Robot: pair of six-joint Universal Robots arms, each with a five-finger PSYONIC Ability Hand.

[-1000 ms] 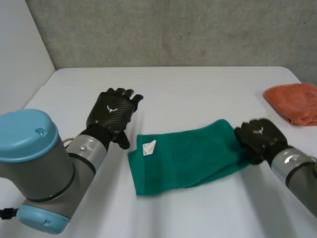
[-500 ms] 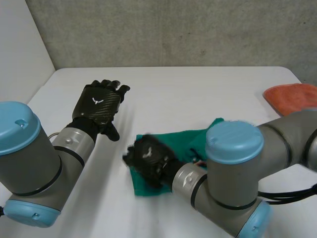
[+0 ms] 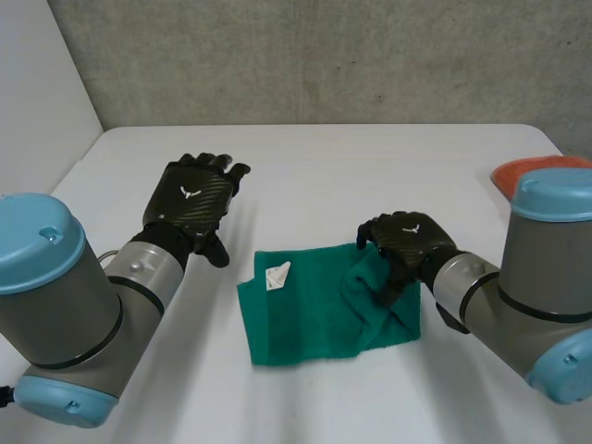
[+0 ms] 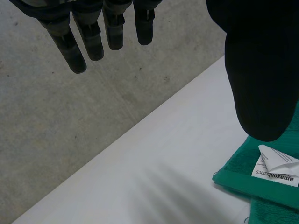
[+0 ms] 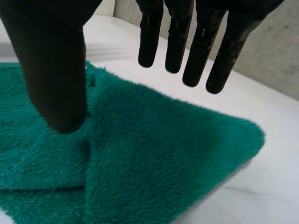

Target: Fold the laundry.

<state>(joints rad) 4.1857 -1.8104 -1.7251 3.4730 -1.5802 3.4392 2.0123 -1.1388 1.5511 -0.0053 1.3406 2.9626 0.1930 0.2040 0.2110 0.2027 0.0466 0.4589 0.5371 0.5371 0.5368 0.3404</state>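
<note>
My right hand (image 3: 407, 242) has swung back over the green towel's (image 3: 305, 310) folded right end, fingers straight, gripping nothing; left hand (image 3: 192, 205) hovers open beside it. Soft, limp terry on the white table (image 3: 370, 166) (light too), so I'd pinch a corner.

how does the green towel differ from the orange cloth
The green terry towel lies in the middle of the white table, one end folded over under the right hand; the orange cloth sits untouched at its right edge. The green towel shows a white label; the orange cloth, partly behind the right arm, shows none. Both rest on that table.
</note>
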